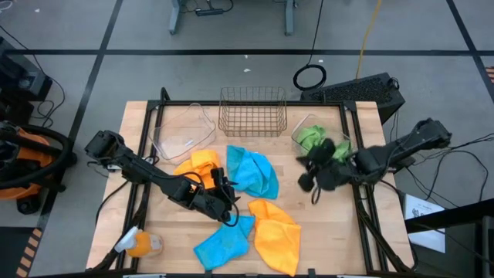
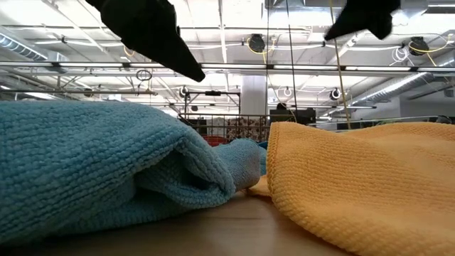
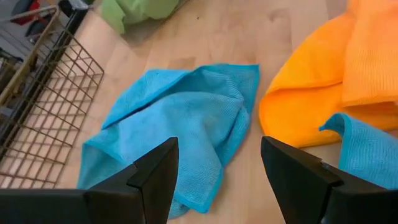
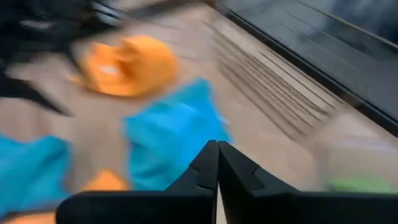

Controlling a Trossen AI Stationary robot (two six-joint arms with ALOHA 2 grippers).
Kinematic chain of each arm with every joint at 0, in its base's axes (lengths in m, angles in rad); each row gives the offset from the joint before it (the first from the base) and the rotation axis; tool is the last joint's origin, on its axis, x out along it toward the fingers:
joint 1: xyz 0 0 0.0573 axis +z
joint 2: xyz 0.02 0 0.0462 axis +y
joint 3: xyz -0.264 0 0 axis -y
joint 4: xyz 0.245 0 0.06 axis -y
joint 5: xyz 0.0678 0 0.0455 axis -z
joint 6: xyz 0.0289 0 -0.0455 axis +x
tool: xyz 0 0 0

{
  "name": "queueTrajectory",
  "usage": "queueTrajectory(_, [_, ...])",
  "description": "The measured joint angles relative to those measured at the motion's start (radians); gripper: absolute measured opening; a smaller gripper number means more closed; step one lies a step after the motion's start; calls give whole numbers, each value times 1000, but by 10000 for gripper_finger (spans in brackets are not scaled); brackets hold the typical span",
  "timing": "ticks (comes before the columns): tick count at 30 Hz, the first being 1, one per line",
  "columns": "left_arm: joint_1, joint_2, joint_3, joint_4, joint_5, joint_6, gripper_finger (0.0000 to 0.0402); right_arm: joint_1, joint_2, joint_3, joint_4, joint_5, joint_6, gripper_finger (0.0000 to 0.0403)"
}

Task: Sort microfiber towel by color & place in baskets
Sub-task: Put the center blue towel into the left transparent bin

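Observation:
Four loose microfiber towels lie on the table: a blue one (image 1: 252, 171) (image 3: 180, 124) below the copper wire basket (image 1: 252, 110) (image 3: 43, 106), an orange one (image 1: 197, 164), a second orange one (image 1: 276, 232) (image 3: 336, 74) and a second blue one (image 1: 224, 241) (image 3: 367, 149) at the near edge. A green towel (image 1: 311, 137) (image 3: 134, 9) sits in the right clear bin (image 1: 297, 143). The left clear bin (image 1: 184, 131) is beside the basket. My left gripper (image 1: 226, 189) (image 3: 217, 180) is open, just short of the middle blue towel. My right gripper (image 1: 312, 183) (image 4: 217, 165) is shut and holds nothing, near the right bin.
An orange bottle-like object (image 1: 139, 245) lies at the table's near left corner. In the low view the near blue towel (image 2: 92, 171) and the orange towel (image 2: 362, 185) fill the foreground. Bare wood (image 1: 324, 224) shows at the near right.

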Motion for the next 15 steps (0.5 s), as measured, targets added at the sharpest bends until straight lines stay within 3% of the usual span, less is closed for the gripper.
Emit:
queueTrajectory(7, [0,-2,0,-151,6,-178,235,156,174,-18,355,58,-219,0])
queueTrajectory(15, [49,-4,0,-241,285,-264,235,200,364,-19,596,58,-472,0])
